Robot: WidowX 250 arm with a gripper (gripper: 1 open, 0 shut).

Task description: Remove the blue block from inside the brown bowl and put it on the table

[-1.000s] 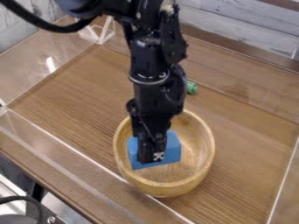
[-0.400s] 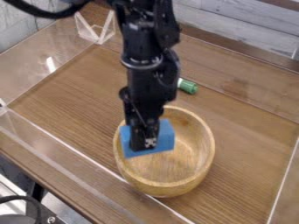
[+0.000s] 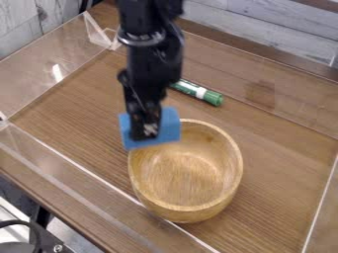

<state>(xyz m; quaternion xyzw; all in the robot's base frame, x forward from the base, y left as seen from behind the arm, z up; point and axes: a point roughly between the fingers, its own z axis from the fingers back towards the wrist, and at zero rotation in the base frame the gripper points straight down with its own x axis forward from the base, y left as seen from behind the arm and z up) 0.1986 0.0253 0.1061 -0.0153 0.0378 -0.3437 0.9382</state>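
The blue block (image 3: 162, 128) hangs above the left rim of the brown bowl (image 3: 188, 174), clear of the bowl's inside. My gripper (image 3: 144, 124) is shut on the blue block, its black fingers clamping it from above. The black arm rises from there to the top of the view. The bowl's hollow shows bare wood grain. The table (image 3: 79, 99) lies under the block's left side.
A white-and-green marker (image 3: 199, 93) lies on the tabletop behind the bowl, to the arm's right. Low clear acrylic walls (image 3: 53, 163) edge the table at the front left and the back.
The gripper has lifted the blue block out of the bowl and carried it up and to the left, over the bowl's left rim. The marker, hidden behind the arm before, now shows.
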